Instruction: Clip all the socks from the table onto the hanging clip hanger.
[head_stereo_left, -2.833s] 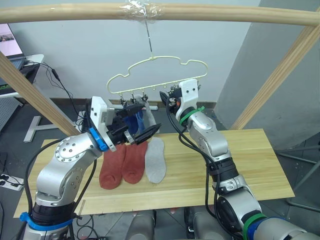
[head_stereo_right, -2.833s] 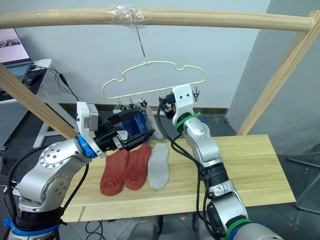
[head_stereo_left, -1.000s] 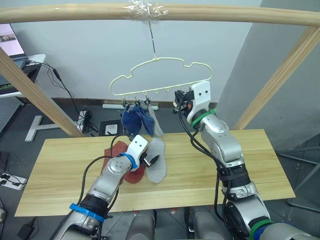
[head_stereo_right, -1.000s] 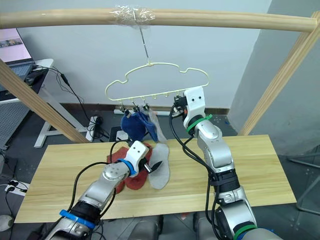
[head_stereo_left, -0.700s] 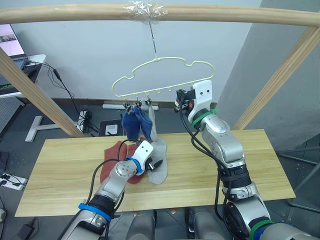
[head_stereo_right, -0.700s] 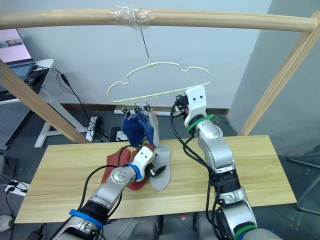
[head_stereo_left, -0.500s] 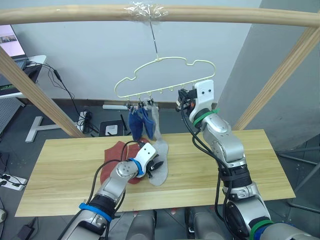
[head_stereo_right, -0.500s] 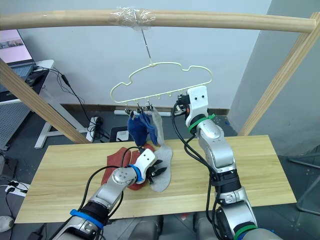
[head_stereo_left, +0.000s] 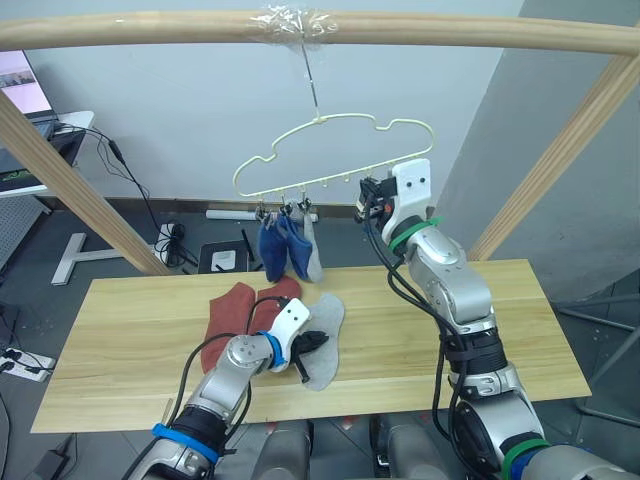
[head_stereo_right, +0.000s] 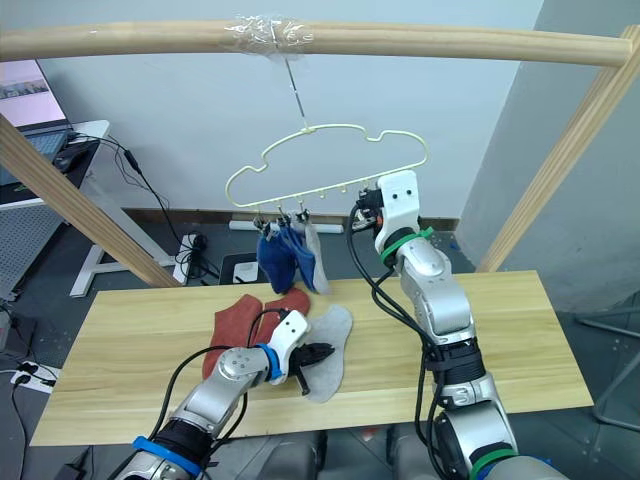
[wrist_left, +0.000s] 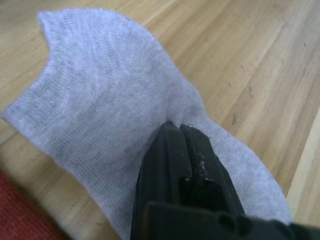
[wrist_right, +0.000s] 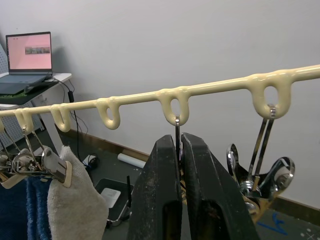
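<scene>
A light grey sock lies slanted on the table, and my left gripper is shut on its middle; the left wrist view shows the fingertips pinching the knit. Two rust-red socks lie just to its left. The pale clip hanger hangs from the top pole with two blue socks and one grey sock clipped on. My right gripper is raised at the hanger and shut on one clip's stem, beside a free clip.
A round wooden pole frame spans overhead, with slanted legs at the left and right. A laptop sits on a side desk at the far left. Bare planks stretch to the right of the socks.
My left gripper has closed on the grey sock and dragged it toward the front, turning it slantwise. The hanger has swung slightly right with the right gripper still on its clip.
</scene>
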